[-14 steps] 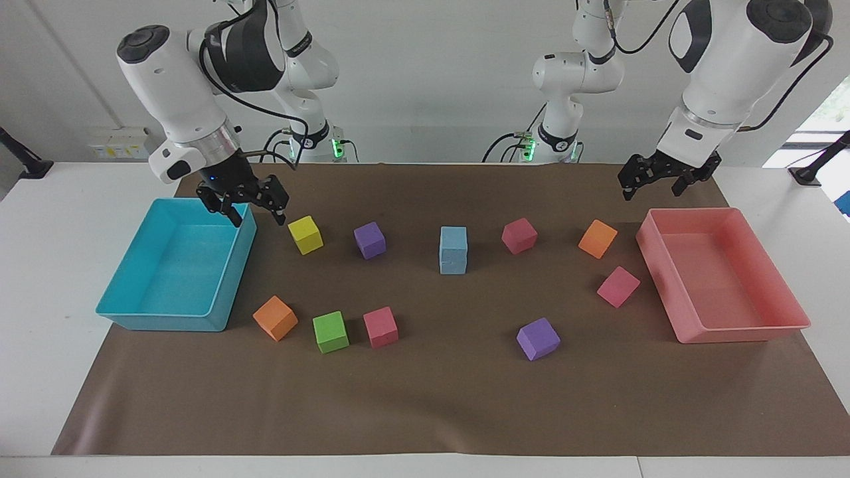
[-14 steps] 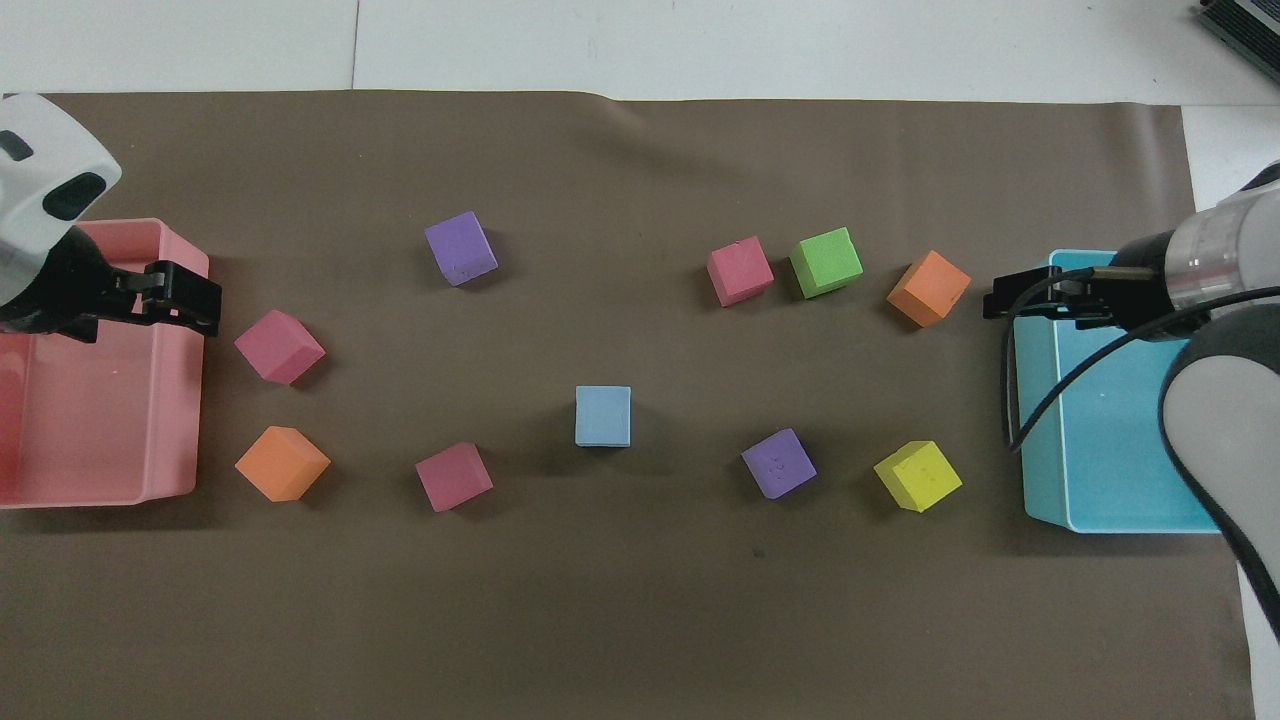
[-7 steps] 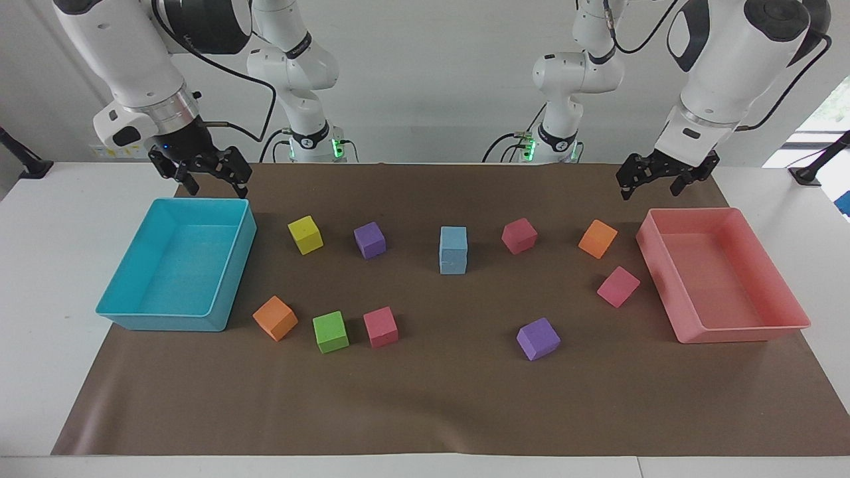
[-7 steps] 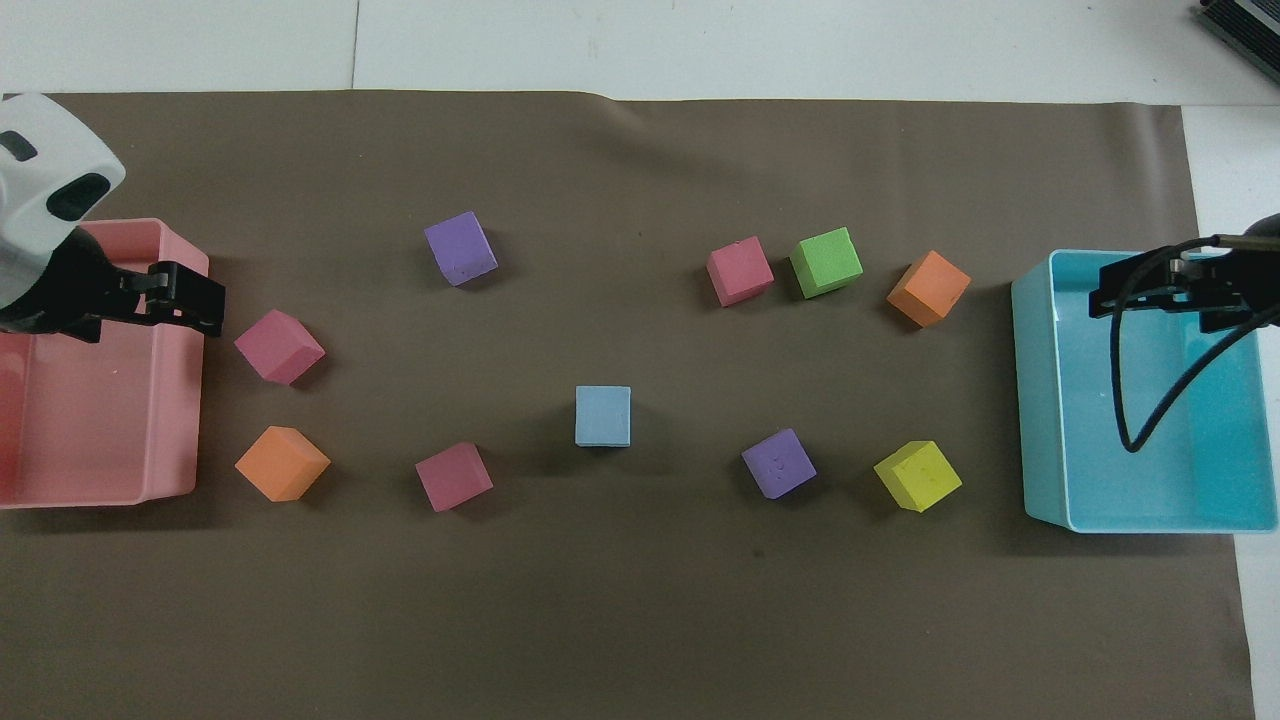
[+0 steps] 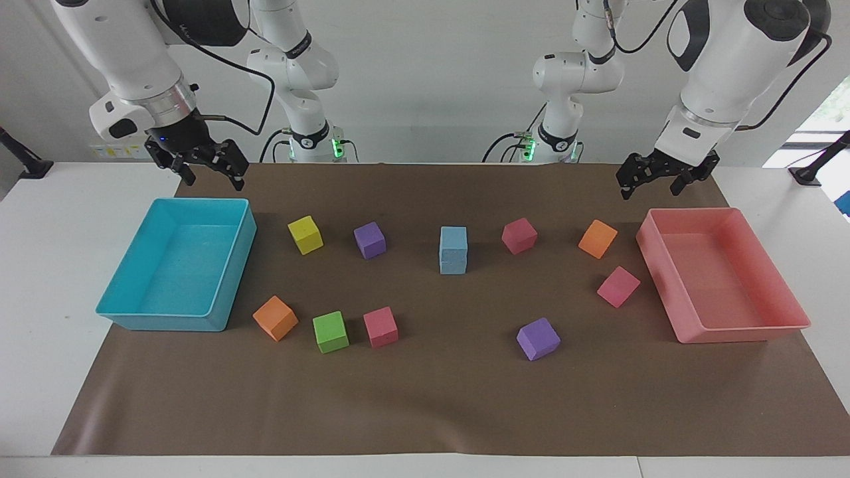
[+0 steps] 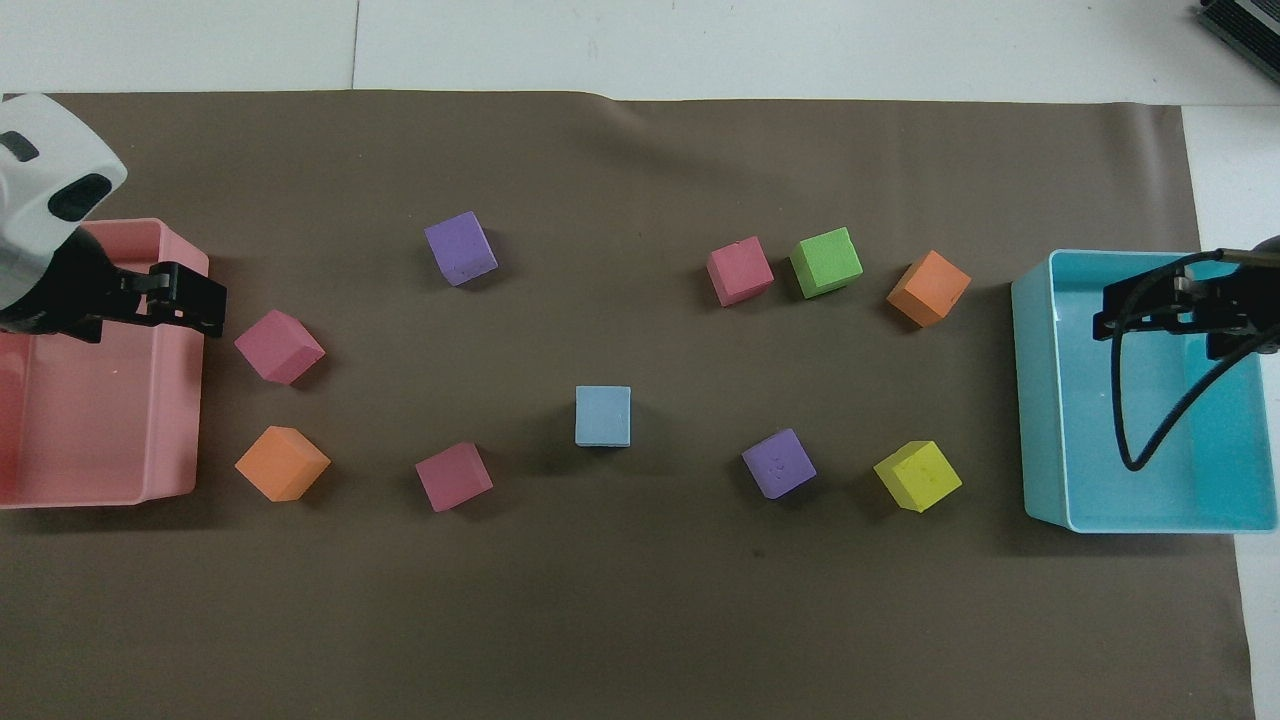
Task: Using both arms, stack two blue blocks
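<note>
Black two-finger right gripper (image 5: 211, 174): fingers spread, nothing between them. Sits higher than a second ago, drawn away from the yellow foam cube (image 5: 305, 234), and hangs over the robot-side rim of the large cyan plastic tray (image 5: 236, 259). Shows in the overhead view above that tray's interior, cable looping below.

Black two-finger left gripper (image 5: 654, 182): likewise spread and empty. Barely shifted over the same second; waits over the robot-side edge of the pink plastic tray (image 5: 744, 332).

Two light-blue foam cubes (image 5: 453, 250): one squarely on the other, mid-mat, between a purple foam cube (image 5: 370, 239) and a pink foam cube (image 5: 518, 236). Read from above as a single square (image 6: 603, 415). Untouched by either gripper, well apart from both.

Meaning, as a judgement: stack built and standing alone, both arms pulled back toward their ends of the table, task most likely complete. No lean visible in the column.

Brown paper mat (image 5: 431, 398) over a white tabletop, slightly rippled near the front edge. Scattered across it: two orange, one green, two more pink and one more purple foam cube. Plain white wall past the arm bases, green status lights glowing at both bases.
</note>
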`<state>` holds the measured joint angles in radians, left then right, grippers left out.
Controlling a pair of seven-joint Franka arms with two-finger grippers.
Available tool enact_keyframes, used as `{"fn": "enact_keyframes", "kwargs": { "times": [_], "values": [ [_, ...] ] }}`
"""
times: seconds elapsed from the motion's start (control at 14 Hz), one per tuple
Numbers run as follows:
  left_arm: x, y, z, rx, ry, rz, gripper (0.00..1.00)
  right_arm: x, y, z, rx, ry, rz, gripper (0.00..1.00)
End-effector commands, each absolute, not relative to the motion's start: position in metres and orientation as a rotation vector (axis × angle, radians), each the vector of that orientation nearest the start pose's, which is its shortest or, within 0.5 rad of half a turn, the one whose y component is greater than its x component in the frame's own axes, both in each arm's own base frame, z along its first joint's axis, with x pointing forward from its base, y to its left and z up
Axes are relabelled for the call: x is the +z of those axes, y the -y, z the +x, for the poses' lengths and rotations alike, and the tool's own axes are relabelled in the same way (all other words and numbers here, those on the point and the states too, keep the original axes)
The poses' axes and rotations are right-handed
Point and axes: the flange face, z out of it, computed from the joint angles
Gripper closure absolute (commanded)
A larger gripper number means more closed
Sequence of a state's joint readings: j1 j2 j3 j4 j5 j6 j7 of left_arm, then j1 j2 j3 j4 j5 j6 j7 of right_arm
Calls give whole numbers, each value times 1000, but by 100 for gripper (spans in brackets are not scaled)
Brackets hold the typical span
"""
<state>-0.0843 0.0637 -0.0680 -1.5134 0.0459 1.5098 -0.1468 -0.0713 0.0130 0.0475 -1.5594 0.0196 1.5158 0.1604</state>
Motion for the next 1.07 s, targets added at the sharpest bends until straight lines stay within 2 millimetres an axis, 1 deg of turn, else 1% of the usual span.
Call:
{"fn": "enact_keyframes", "kwargs": {
  "times": [0.0, 0.14, 0.29, 0.43, 0.72, 0.86, 1.0],
  "values": [
    [617, 77, 558, 106, 5, -3090, 0, 613, 11, 534, 92, -308, -3124, 0],
    [617, 73, 559, 105, 60, -3089, 0, 612, 7, 533, 94, -308, -3125, 0],
    [618, 69, 559, 103, 58, -3088, 0, 611, 7, 533, 85, -303, -3127, 0],
    [618, 64, 559, 103, 67, -3087, 0, 610, 7, 538, -9, -261, -3129, 0],
    [618, 63, 560, 103, 65, -3086, 0, 609, 1, 538, -7, -236, -3133, 0],
    [617, 60, 559, 118, 4, -3084, 0, 609, 1, 538, -5, -232, -3134, 0],
    [617, 59, 559, 123, -145, -3086, 0, 609, 1, 538, -5, -232, -3134, 0]
  ]
}}
